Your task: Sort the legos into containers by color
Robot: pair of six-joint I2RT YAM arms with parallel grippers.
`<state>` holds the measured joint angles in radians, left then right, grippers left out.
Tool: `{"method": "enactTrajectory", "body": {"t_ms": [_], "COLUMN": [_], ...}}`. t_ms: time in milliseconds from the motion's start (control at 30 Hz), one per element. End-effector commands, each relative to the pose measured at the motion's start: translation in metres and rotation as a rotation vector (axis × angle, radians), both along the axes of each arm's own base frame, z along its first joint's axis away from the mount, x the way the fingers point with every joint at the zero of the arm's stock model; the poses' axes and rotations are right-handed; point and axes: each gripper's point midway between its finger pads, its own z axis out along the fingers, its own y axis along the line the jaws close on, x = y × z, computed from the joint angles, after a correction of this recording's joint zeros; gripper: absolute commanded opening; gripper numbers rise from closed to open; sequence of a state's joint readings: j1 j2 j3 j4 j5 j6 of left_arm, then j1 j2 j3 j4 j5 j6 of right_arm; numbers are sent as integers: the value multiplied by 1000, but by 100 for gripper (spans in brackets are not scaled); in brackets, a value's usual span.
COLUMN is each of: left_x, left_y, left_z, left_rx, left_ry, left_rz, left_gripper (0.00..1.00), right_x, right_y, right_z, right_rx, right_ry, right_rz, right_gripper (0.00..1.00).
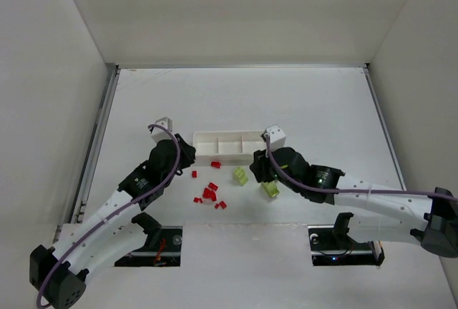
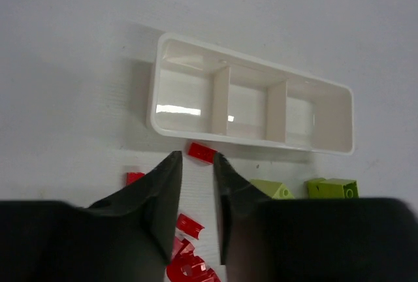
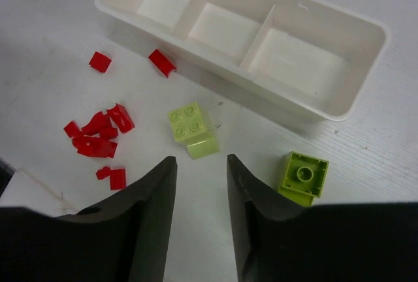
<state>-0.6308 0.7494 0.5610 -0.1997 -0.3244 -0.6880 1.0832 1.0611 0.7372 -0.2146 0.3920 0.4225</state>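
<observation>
The white three-compartment tray (image 1: 227, 138) lies empty at mid-table. Small red legos (image 1: 209, 192) lie scattered in front of it, with one (image 1: 215, 164) against its front wall. Two yellow-green legos (image 1: 240, 175) (image 1: 270, 189) lie to the right of them. My left gripper (image 1: 192, 160) is open by a narrow gap and empty. In the left wrist view its tips (image 2: 196, 161) are just short of a red lego (image 2: 201, 153) by the tray (image 2: 154, 102). My right gripper (image 1: 255, 176) is open and empty. In its wrist view (image 3: 201, 162) it is just short of a yellow-green lego (image 3: 191, 125); the other (image 3: 304, 175) lies beside the right finger.
White walls enclose the table on the left, back and right. The tray's rim (image 3: 339, 113) lies close beyond both grippers. A red cluster (image 3: 98, 135) lies left of the right gripper. Both arm bases stand at the near edge.
</observation>
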Motion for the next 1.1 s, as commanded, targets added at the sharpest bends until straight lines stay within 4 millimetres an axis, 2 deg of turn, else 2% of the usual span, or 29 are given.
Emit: {"method": "enactTrajectory", "body": {"t_ms": [0,33,67,133,233,333,533,667,800,900,967,1067], "left_x": [1,0,-1,-1,0,-1,-3,-4,-6,-4,-4,-4], "left_y": [-9,-10,-11,-16,-23,-26,-24,-28,-29,-30,-32,-35], "left_z": [24,23,22,18,15,17,15,10,7,3,2,1], "left_rx": [-58,-59,-63,-65,-60,-66,-81,-81,-82,-77,-78,-98], "left_ry": [-79,-80,-79,-75,-67,-71,-80,-69,-66,-55,-50,-56], "left_rz": [-17,-18,-23,-36,-51,-62,-61,-72,-78,-79,-84,-84], "left_gripper": [15,15,15,18,28,34,39,39,40,40,41,45], "right_x": [10,11,13,13,11,17,23,30,37,39,42,46], "right_y": [13,16,21,27,45,55,64,69,71,69,69,67], "right_z": [2,0,-2,-6,-13,-30,-54,-63,-67,-67,-66,-66], "right_rx": [11,5,-2,-16,-16,-50,-109,-111,-128,-123,-101,-95], "right_ry": [-36,-42,-46,-45,-26,-2,24,20,18,17,10,15], "right_rz": [27,36,47,76,139,157,167,158,147,138,132,117], "right_gripper": [56,70,76,78,80,79,71,67,58,49,37,28]}}
